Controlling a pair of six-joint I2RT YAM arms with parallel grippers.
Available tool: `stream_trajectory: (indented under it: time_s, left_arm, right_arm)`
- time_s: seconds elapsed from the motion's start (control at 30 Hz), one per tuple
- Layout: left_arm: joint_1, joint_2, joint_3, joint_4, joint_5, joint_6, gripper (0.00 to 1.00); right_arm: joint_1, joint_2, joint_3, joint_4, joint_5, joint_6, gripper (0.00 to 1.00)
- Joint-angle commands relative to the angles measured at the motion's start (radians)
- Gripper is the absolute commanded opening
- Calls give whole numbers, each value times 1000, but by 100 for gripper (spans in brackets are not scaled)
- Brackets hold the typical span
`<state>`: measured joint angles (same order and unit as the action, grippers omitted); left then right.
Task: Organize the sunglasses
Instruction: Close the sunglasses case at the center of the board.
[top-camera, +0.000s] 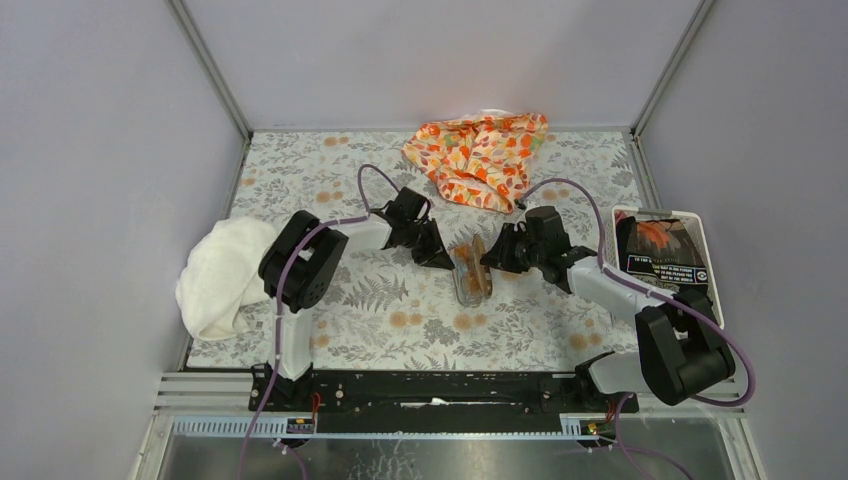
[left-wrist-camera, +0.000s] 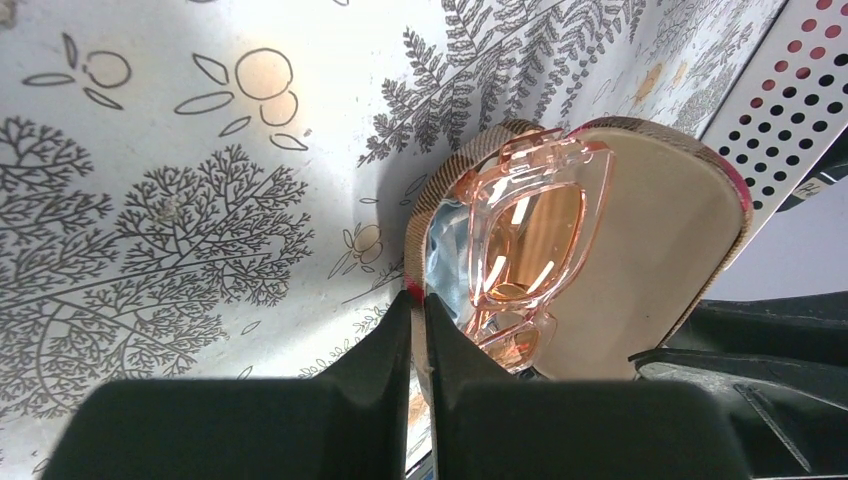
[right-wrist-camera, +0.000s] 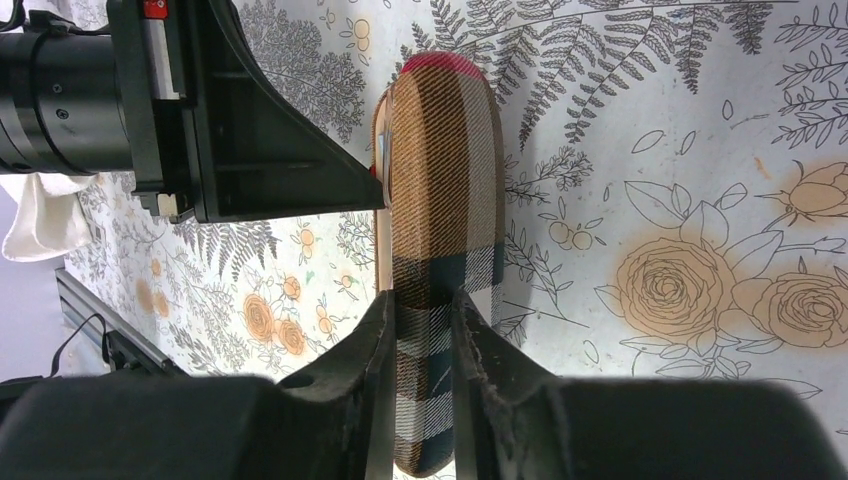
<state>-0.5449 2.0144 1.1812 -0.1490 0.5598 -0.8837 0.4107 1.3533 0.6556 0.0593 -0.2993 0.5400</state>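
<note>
One camera looks down from above; both wrist cameras, close in, share the case (right-wrist-camera: 445, 200).

A robot test cell in a laboratory is indicated. A table (top-camera: 530, 330) spread with a floral printed cover is enclosed on the left, right and far sides by plain grey walls (top-camera: 100, 150) set in aluminium posts (top-camera: 212, 70). The left arm (top-camera: 300, 270) and the right arm (top-camera: 670, 350) are bolted to a black rail (top-camera: 430, 385) along the near edge, and purple cables (top-camera: 575, 185) are looped over them.

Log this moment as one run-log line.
left gripper: pinching case rim | right gripper: clamped on case | sunglasses: inside open case | case: not yet closed
</note>
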Motion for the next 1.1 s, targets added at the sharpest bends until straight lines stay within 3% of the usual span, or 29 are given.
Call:
stream_trajectory:
  time_s: [0.0,0.5,0.87,1.07]
  left_arm:
    - [-15,-10,20,-7,10,14,11]
    - [-23,19,34,1,14,9,11]
    - [-25,36,45,1,18,9,11]
    - [-25,39,48,1,18,9,11]
  right_arm:
    - [29,28,11,-1,12,28,18]
    - [235,207,135,-52,130,34,19]
    - [307,320,185,-53,179,34,18]
    - [366,377,270,-176,287,7,18]
